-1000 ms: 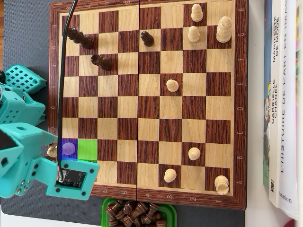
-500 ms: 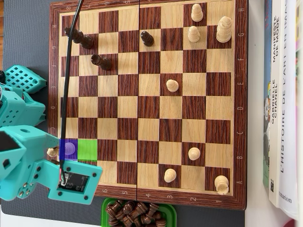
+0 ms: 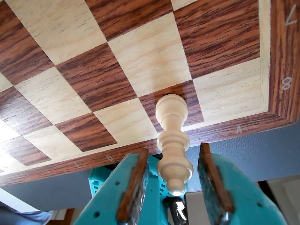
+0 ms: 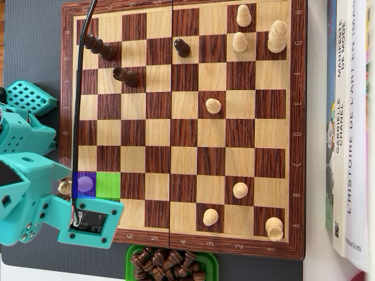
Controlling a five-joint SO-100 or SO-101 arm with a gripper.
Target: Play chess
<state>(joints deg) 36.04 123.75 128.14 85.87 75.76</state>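
Books sit beside our chessboard; our claw stands open around a light piece, not yet gripped or moved

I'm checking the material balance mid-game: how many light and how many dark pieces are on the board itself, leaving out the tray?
Light pieces: 8
Dark pieces: 3
Total: 11
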